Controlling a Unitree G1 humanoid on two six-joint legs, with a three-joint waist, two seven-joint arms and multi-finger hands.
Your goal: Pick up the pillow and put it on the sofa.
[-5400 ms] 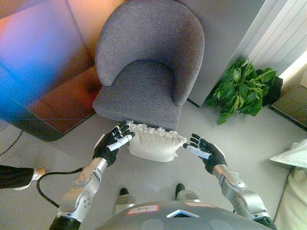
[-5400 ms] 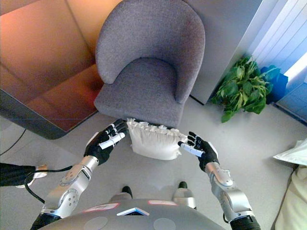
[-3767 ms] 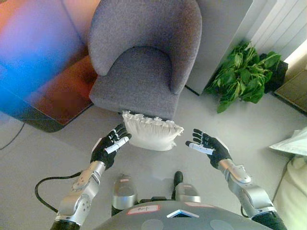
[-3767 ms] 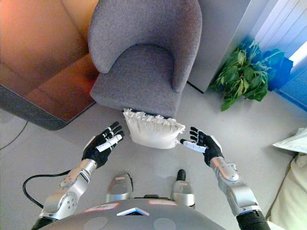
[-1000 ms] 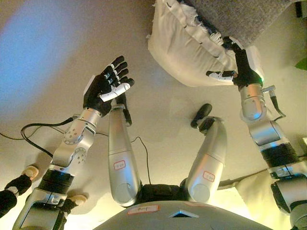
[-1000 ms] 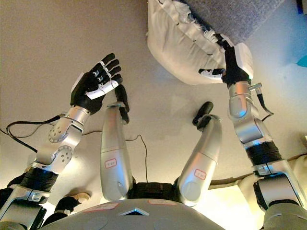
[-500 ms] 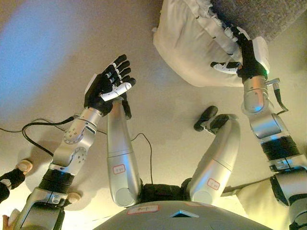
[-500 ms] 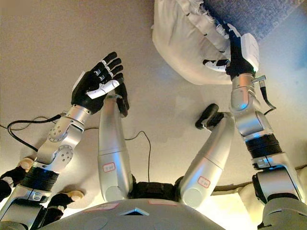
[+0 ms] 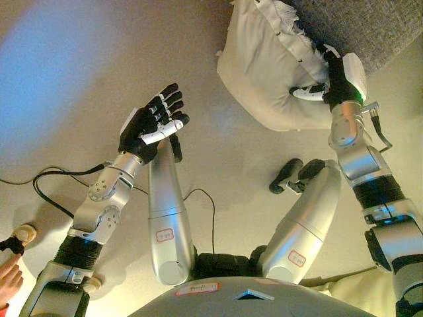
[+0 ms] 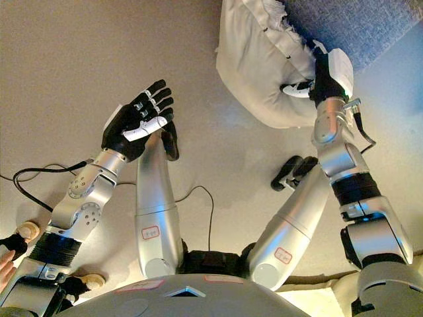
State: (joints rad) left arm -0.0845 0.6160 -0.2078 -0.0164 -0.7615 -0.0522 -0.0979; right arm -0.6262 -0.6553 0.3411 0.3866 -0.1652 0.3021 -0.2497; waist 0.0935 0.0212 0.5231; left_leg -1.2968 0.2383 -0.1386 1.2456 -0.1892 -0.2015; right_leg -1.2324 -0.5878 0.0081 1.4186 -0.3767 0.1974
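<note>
Open around pillow (image 9: 264,72) edge: right hand (image 9: 338,78); left hand (image 9: 151,123) spread.

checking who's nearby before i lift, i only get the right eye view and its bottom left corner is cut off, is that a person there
observer: yes, the left eye view shows a person's hand at the lower left edge, far from the pillow.
operator: does the right hand have the pillow
observer: in the left eye view the right hand is open on the pillow's right end, thumb pressed into its face, fingers over the frilled edge by the sofa.
operator: left hand
observer: the left hand is open, with bare floor between it and the pillow.
</note>
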